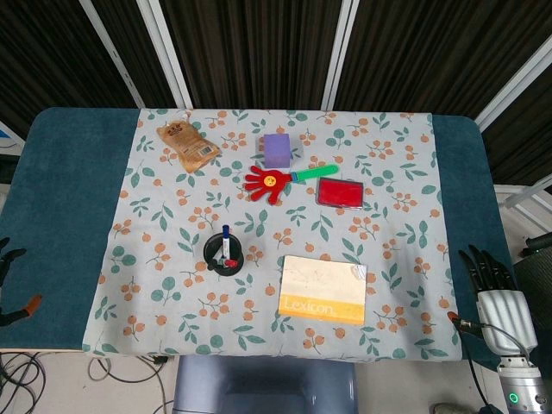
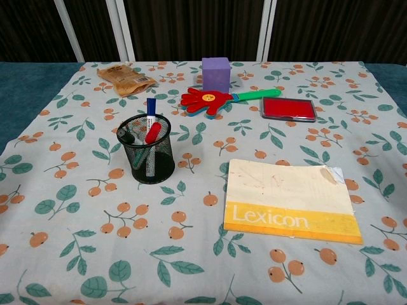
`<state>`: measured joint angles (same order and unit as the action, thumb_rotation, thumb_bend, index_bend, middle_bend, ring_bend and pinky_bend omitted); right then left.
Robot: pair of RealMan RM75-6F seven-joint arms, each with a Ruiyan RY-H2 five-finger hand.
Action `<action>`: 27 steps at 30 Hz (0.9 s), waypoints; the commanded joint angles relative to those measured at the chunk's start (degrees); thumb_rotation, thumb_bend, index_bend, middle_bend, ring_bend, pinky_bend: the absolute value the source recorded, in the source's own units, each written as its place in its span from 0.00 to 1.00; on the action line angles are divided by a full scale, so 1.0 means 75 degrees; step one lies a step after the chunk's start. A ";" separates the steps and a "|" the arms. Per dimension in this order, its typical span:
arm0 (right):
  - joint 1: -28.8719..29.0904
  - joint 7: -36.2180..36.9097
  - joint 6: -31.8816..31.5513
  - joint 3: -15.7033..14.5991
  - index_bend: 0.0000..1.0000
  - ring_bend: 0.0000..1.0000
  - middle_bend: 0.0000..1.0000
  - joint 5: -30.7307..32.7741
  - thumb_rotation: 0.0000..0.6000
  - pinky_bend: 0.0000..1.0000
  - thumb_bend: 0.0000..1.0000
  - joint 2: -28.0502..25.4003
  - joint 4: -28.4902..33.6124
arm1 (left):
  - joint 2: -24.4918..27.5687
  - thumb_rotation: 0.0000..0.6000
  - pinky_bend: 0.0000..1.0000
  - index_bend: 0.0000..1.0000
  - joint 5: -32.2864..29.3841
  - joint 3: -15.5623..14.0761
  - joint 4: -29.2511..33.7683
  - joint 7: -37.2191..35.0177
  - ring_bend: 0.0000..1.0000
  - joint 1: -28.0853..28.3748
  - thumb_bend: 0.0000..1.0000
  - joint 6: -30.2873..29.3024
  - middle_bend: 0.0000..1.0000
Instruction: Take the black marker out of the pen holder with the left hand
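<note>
Black marker (image 2: 128,136) sits inside mesh pen holder (image 2: 146,166) with red and blue pens, on the floral cloth (image 2: 191,254). Left hand (image 1: 7,259) barely visible at table edge; finger state unreadable. Right hand (image 1: 492,274) fingers apart, holding nothing.

Tablecloth (image 2: 267,146): pale grey-white, printed with green leaves and orange berries. Table (image 1: 73,216) under it: dark teal. Pen holder (image 2: 146,149): black wire mesh; holds a black marker (image 2: 129,136), a red-capped one (image 2: 152,133), a blue-capped one (image 2: 151,105). Box (image 2: 215,73): lilac. Hand clapper (image 2: 210,100): red, green handle, yellow dot. Ink pad (image 2: 288,108): red in grey frame. Snack bag (image 2: 124,78): brown. Book (image 2: 289,198): cream, yellow band with white "Lexicon". Right hand (image 1: 492,280): black fingers, silver back.
</note>
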<state>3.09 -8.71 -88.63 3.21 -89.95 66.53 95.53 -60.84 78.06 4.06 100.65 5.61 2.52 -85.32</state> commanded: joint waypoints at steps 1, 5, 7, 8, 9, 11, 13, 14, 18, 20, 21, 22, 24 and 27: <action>-0.0001 0.0000 0.0000 0.0002 0.01 0.00 0.00 0.0005 1.00 0.15 0.03 0.0001 -0.0001 | -0.0001 1.00 0.00 0.20 -0.0010 0.0003 0.0000 0.0007 0.00 -0.0003 0.18 -0.0002 0.06; -0.0002 0.0005 -0.0005 0.0002 0.01 0.00 0.00 -0.0001 1.00 0.15 0.03 -0.0003 0.0001 | 0.0008 1.00 0.00 0.20 0.0010 0.0005 0.0011 -0.0025 0.00 -0.0013 0.18 -0.0024 0.06; -0.0003 0.0006 -0.0009 0.0003 0.01 0.00 0.00 -0.0002 1.00 0.15 0.03 -0.0004 0.0003 | 0.0008 1.00 0.00 0.20 0.0030 0.0010 0.0005 -0.0048 0.00 -0.0015 0.18 -0.0041 0.06; -0.0006 0.0007 -0.0010 0.0003 0.01 0.00 0.00 0.0001 1.00 0.15 0.03 -0.0005 0.0003 | 0.0003 1.00 0.00 0.20 0.0028 0.0017 -0.0002 -0.0061 0.00 -0.0016 0.18 -0.0046 0.06; -0.0007 0.0007 -0.0009 0.0005 0.01 0.00 0.00 0.0010 1.00 0.15 0.03 -0.0007 0.0003 | 0.0000 1.00 0.00 0.20 0.0018 0.0019 -0.0012 -0.0065 0.00 -0.0014 0.18 -0.0038 0.06; -0.0006 0.0003 -0.0011 0.0016 0.01 0.00 0.00 0.0022 1.00 0.15 0.03 -0.0007 0.0014 | 0.0009 1.00 0.00 0.20 0.0003 0.0013 -0.0016 -0.0062 0.00 -0.0007 0.18 -0.0004 0.06; -0.0005 -0.0004 -0.0017 0.0019 0.01 0.00 0.00 0.0017 1.00 0.15 0.03 -0.0005 0.0021 | 0.0018 1.00 0.00 0.20 0.0009 0.0011 -0.0011 -0.0073 0.00 -0.0005 0.18 0.0004 0.06; -0.0006 -0.0009 -0.0021 0.0019 0.01 0.00 0.00 0.0014 1.00 0.15 0.03 -0.0004 0.0024 | 0.0019 1.00 0.00 0.20 0.0016 0.0014 -0.0013 -0.0081 0.00 -0.0006 0.18 -0.0004 0.06; -0.0001 -0.0030 -0.0009 0.0016 0.01 0.00 0.00 0.0014 1.00 0.15 0.03 0.0004 0.0031 | 0.0022 1.00 0.00 0.20 0.0023 0.0020 -0.0022 -0.0118 0.00 -0.0010 0.18 -0.0012 0.06; -0.0001 -0.0035 -0.0005 0.0012 0.01 0.00 0.00 0.0011 1.00 0.15 0.03 0.0003 0.0035 | 0.0021 1.00 0.00 0.20 0.0034 0.0020 -0.0035 -0.0133 0.00 -0.0005 0.18 -0.0006 0.06; -0.0001 -0.0037 -0.0005 0.0011 0.01 0.00 0.00 0.0009 1.00 0.15 0.03 0.0004 0.0037 | 0.0018 1.00 0.00 0.21 0.0044 0.0022 -0.0046 -0.0144 0.00 0.0002 0.18 0.0000 0.06; 0.0000 -0.0040 -0.0006 0.0013 0.01 0.00 0.00 0.0009 1.00 0.15 0.03 0.0005 0.0037 | 0.0013 1.00 0.00 0.21 0.0056 0.0023 -0.0062 -0.0159 0.00 0.0011 0.18 0.0009 0.06; -0.0004 -0.0039 -0.0009 0.0015 0.01 0.00 0.00 0.0015 1.00 0.15 0.03 0.0004 0.0040 | 0.0004 1.00 0.00 0.21 0.0084 0.0025 -0.0105 -0.0196 0.00 0.0031 0.18 0.0032 0.06; -0.0004 -0.0040 -0.0016 0.0019 0.01 0.00 0.00 0.0014 1.00 0.15 0.03 0.0003 0.0045 | -0.0011 1.00 0.00 0.22 0.0161 0.0036 -0.0210 -0.0308 0.00 0.0071 0.18 0.0057 0.06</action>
<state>3.06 -9.01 -88.75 3.35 -89.84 66.56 95.87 -60.87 79.13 4.30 99.25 3.47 2.96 -84.95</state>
